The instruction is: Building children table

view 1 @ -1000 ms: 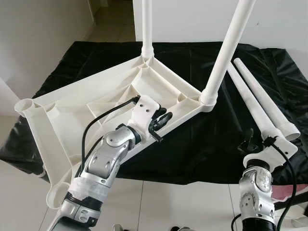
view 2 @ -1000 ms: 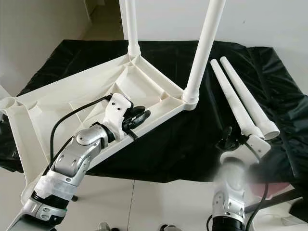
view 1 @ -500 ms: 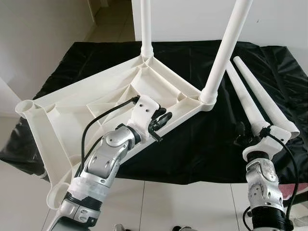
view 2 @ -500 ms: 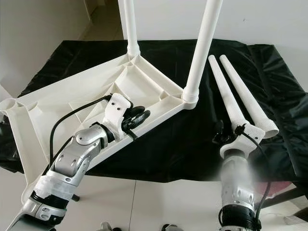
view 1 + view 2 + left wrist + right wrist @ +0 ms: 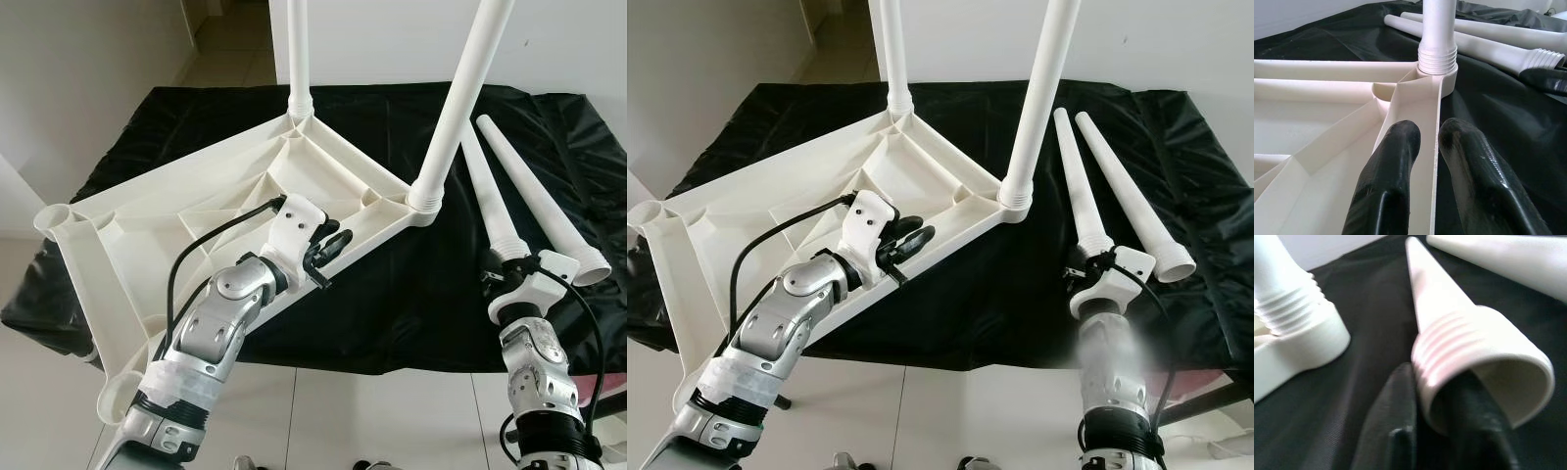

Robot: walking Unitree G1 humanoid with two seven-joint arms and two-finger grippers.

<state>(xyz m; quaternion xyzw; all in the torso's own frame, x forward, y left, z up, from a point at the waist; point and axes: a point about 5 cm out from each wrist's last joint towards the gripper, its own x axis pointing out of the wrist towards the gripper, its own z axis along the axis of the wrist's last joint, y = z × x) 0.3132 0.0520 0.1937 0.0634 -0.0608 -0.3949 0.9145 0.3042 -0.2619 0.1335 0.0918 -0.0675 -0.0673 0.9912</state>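
So in the last second the right hand (image 5: 505, 271) has slid across the black cloth (image 5: 411, 294) and up to the threaded end of the nearer loose leg (image 5: 487, 201), and its fingers (image 5: 1396, 431) now clamp that open end, one outside and one tucked inside the rim. I'd say leg three is about to get lifted. The left hand (image 5: 328, 253) hasn't budged, open over the rim of the upside-down tabletop (image 5: 196, 220) at about 8 o'clock from the nearest fitted leg (image 5: 458, 103). Count: one tabletop, four legs total, two screwed in standing up, two loose lying side by side at 3 o'clock on the cloth-covered worktop, the far one (image 5: 539, 201) untouched. Two empty corner sockets (image 5: 54, 215) remain.
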